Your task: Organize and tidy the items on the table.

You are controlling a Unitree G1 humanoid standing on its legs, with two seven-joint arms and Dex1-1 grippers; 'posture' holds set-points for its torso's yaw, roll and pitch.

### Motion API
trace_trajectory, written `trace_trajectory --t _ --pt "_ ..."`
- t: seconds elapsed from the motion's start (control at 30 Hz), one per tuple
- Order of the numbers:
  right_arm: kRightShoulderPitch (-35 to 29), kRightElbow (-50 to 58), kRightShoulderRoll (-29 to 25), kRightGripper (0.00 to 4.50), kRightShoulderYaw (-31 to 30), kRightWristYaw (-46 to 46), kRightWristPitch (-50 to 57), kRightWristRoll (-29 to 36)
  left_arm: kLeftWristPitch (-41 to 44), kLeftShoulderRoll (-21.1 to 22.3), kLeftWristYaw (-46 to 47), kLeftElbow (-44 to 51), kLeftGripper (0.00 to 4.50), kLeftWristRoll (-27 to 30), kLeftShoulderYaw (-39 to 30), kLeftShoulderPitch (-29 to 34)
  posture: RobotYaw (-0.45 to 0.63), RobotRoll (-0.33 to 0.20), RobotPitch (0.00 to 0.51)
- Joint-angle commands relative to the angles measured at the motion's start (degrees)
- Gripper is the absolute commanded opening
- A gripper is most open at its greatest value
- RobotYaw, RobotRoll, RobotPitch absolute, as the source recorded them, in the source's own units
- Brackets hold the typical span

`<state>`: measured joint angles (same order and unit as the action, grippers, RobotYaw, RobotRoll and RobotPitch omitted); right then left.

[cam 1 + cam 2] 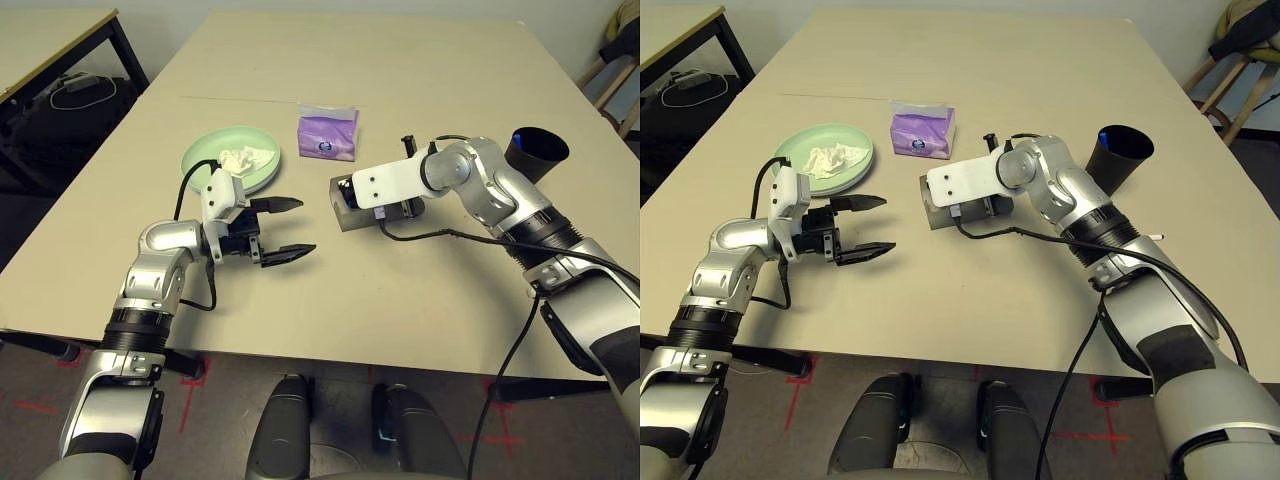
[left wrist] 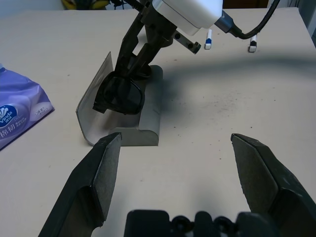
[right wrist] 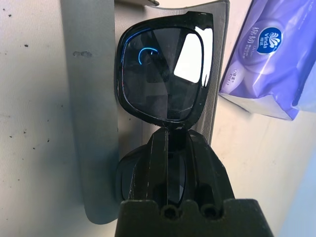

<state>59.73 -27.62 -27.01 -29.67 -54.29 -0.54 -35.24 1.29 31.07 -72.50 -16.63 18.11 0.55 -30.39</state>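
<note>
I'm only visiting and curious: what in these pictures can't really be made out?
- Sunglasses: in the right wrist view, the right gripper, shut on them, hides the second lens.
- Glasses case: its inside, behind the sunglasses, left wrist view.
- Black cup: its contents, too dark.
- Pens: left wrist view, too small for detail.

The table (image 1: pixel 400 290) was a plain light beige. On it to the left lay a pale green plate (image 1: pixel 205 158) holding a white crumpled tissue (image 1: pixel 243 157). Just right of it, the tissue pack (image 1: pixel 328 134) was purple with a round blue-and-white logo. The glasses case (image 2: pixel 148 121) was grey-green, and the sunglasses (image 3: pixel 165 74) in it glossy black with dark lenses. At the far right stood a black cup (image 1: pixel 535 152) with something blue at its rim.
</note>
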Motion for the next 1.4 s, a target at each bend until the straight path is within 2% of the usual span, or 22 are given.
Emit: trace_trajectory --t 0.03,0.37,0.73,1.4 --pt "-0.6 -0.3 0.1 0.34 -0.7 0.5 -0.4 -0.6 0.3 0.4 -0.1 0.6 4.50 0.5 0.1 0.4 0.24 0.000 0.110" --pt "-1.1 -0.1 1.2 0.34 -1.3 0.3 -0.3 -1.2 0.4 0.5 0.1 0.7 4.50 0.4 0.1 0.3 0.25 0.000 0.107" --pt "1.9 -4.9 2.3 0.34 -1.3 2.2 -1.5 -2.2 0.5 0.6 0.5 1.4 4.50 0.5 0.1 1.1 0.25 0.000 0.107" --pt "0.0 -4.9 1.7 0.34 -1.9 0.9 -2.0 -2.5 0.6 0.9 0.5 1.6 4.50 0.6 0.1 1.2 0.25 0.000 0.106"
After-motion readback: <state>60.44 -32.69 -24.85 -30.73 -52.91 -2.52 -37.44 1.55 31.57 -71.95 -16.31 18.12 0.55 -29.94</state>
